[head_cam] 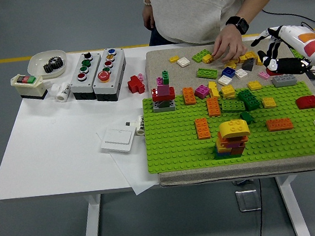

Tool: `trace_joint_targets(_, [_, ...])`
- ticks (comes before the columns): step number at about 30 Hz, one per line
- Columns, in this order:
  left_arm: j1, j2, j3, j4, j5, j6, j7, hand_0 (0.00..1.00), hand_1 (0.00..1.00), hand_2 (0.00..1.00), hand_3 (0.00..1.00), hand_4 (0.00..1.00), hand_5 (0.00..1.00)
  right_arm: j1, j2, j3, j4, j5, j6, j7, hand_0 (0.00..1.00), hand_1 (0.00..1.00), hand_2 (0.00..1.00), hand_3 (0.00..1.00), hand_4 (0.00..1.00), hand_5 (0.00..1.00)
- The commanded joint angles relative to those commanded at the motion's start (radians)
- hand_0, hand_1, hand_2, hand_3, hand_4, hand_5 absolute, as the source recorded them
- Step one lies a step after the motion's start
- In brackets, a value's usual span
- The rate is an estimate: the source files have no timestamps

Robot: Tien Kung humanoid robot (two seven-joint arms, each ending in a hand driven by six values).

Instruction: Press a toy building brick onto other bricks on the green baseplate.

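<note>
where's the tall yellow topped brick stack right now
In the head view, the yellow-topped stack of toy bricks stands on the green studded baseplate, near its front edge and a bit left of centre, between a flat orange brick and another orange brick.

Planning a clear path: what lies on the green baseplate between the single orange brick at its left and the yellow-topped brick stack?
Nothing: the head view shows bare green baseplate studs between the orange brick and the yellow-topped stack.

White-sleeved right arm (308,44), black-fingered hand (275,53)
</note>
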Motion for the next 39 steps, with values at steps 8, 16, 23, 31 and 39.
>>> trace_joint_targets(8, [-0.003, 0.001, 0.000, -0.001, 0.003, -0.003, 0.001, 0.750, 0.758, 0.721, 0.585, 0.641, 0.670, 0.036, 0.032, -0.050, -0.019, 0.005, 0.014, -0.004, 0.447, 0.236, 0.302, 0.625, 0.166, 0.195])
trace_joint_targets(16, [-0.003, 0.001, 0.003, 0.000, -0.002, -0.001, -0.001, 0.751, 0.757, 0.722, 0.585, 0.643, 0.671, 0.043, 0.039, -0.066, -0.025, 0.005, 0.020, 0.000, 0.456, 0.241, 0.304, 0.643, 0.145, 0.182])
trace_joint_targets(23, [-0.002, 0.002, 0.003, 0.002, -0.004, -0.001, -0.001, 0.751, 0.758, 0.723, 0.586, 0.643, 0.670, 0.049, 0.042, -0.075, -0.024, 0.002, 0.029, 0.004, 0.457, 0.240, 0.303, 0.646, 0.133, 0.180])
trace_joint_targets(31, [-0.004, 0.001, 0.007, 0.001, -0.010, 0.001, -0.003, 0.752, 0.760, 0.723, 0.586, 0.644, 0.671, 0.046, 0.039, -0.058, -0.033, 0.002, 0.018, 0.003, 0.457, 0.240, 0.303, 0.646, 0.136, 0.182])
trace_joint_targets(39, [-0.007, 0.002, 0.009, 0.001, -0.012, 0.002, -0.004, 0.753, 0.760, 0.724, 0.587, 0.644, 0.671, 0.016, 0.019, 0.018, -0.043, -0.009, 0.017, -0.014, 0.458, 0.241, 0.307, 0.633, 0.157, 0.178])
